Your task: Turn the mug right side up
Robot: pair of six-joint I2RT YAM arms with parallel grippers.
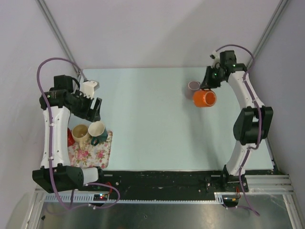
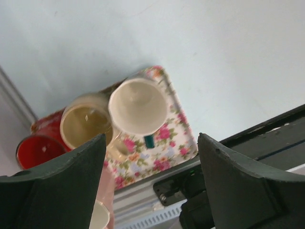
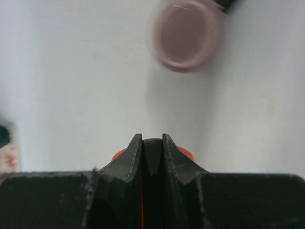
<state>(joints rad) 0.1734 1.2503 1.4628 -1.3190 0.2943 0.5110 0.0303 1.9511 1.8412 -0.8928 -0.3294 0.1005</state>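
The right tool [image 3: 151, 138] is clenched on the orange mug [image 1: 205, 98] beneath it, seemingly to rotate it upright; the left tool [image 2: 150, 138] hangs released.

Open left end effector [image 2: 151, 137], floral tray [image 2: 178, 138] — cream mug [image 2: 138, 107], tan mug [image 2: 86, 126], red mug [image 2: 35, 150]

The left arm [image 1: 51, 138] climbs from its base at 7 o'clock, folds at the top and turns the left gripper [image 1: 95, 110] toward 4 o'clock, its jaws wide apart with nothing between them. The right arm [image 1: 248, 119] leans from 5 o'clock up toward 1 o'clock, wrist bent inward. The right gripper [image 3: 152, 148] is pinched tight on the mug [image 1: 204, 98].
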